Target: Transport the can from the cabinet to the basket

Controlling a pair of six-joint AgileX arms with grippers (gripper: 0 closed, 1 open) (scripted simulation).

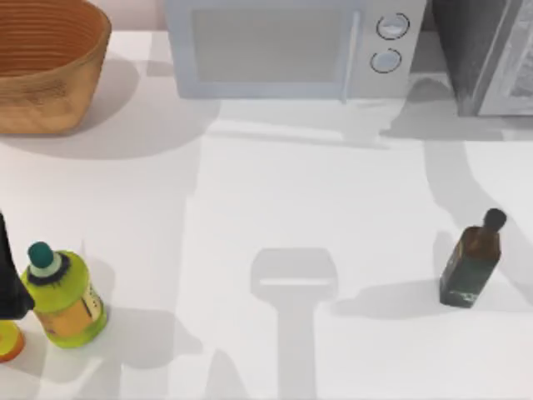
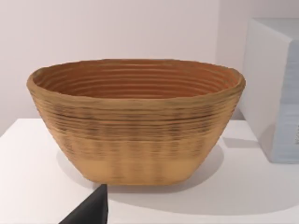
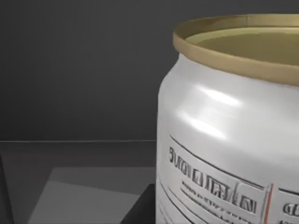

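Note:
The can (image 3: 229, 140) is white with printed label lines, a thin red stripe and a dull gold rim. It stands very close in the right wrist view, inside the dark grey cabinet (image 1: 483, 58) at the table's back right. A dark part of my right gripper (image 3: 140, 210) shows just beside the can's base. The orange-brown wicker basket (image 1: 42, 62) sits at the back left corner. In the left wrist view the basket (image 2: 135, 126) stands upright and holds nothing I can see, with a dark edge of my left gripper (image 2: 88, 212) in front of it.
A pale microwave (image 1: 291, 46) stands at the back between basket and cabinet. A yellow-green bottle with a teal cap (image 1: 62, 296) and a black object (image 1: 10, 279) stand at the front left. A dark brown bottle (image 1: 472, 258) stands at the right.

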